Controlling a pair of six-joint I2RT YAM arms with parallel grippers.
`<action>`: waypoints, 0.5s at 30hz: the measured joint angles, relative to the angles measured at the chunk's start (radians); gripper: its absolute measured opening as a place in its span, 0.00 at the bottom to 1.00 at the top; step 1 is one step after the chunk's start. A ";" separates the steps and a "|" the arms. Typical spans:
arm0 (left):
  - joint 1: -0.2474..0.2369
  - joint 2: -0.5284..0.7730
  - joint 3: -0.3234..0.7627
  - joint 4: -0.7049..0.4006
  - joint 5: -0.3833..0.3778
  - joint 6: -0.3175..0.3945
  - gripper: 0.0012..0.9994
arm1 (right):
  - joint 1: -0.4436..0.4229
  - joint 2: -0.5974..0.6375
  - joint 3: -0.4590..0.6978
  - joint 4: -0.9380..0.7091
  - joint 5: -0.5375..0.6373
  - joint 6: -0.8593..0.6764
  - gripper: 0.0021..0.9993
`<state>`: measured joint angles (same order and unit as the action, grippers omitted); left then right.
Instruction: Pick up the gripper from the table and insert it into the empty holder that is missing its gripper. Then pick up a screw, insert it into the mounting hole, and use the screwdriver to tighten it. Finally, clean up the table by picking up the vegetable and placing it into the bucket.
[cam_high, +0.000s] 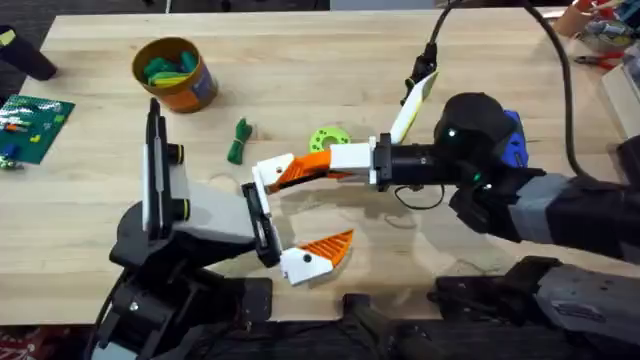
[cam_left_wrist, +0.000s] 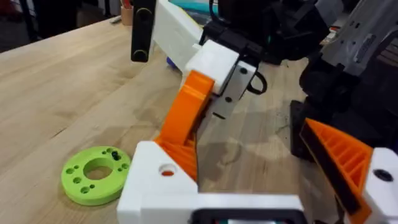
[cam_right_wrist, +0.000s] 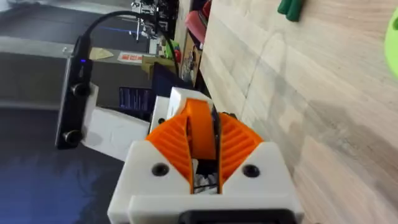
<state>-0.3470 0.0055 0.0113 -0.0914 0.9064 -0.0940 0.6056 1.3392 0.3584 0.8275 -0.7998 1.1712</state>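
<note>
Wood table (cam_high: 300, 60) | left hand (cam_high: 300, 215) spread wide | right hand (cam_high: 290, 172) pinching left's finger (cam_left_wrist: 186, 118)

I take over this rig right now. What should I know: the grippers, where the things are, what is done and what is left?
Right gripper: shut on the orange gripper piece, holding it at the white holder on the left arm.
Left gripper: open, holding nothing.
Whether the piece is fully seated cannot be told. The holder's mounting hole has no screw.
Green disc: beside the grippers, with something small and dark on it, perhaps screws.
Screwdriver: on the table behind the right arm, untouched.
Vegetable: on the table, not in the bucket.
Left: finish insertion, screw, tighten, vegetable.
</note>
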 joint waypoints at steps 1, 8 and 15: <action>0.000 0.000 0.000 0.000 0.000 0.000 0.99 | 0.000 0.000 0.000 -0.002 0.000 0.000 0.19; 0.000 0.000 0.000 0.000 0.002 0.004 0.99 | 0.000 0.000 0.000 -0.010 0.008 0.000 0.29; 0.000 0.000 0.000 0.001 0.002 0.011 0.99 | 0.000 0.000 0.000 -0.020 0.016 0.001 0.41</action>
<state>-0.3470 0.0053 0.0113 -0.0906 0.9085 -0.0831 0.6056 1.3396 0.3584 0.8072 -0.7833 1.1721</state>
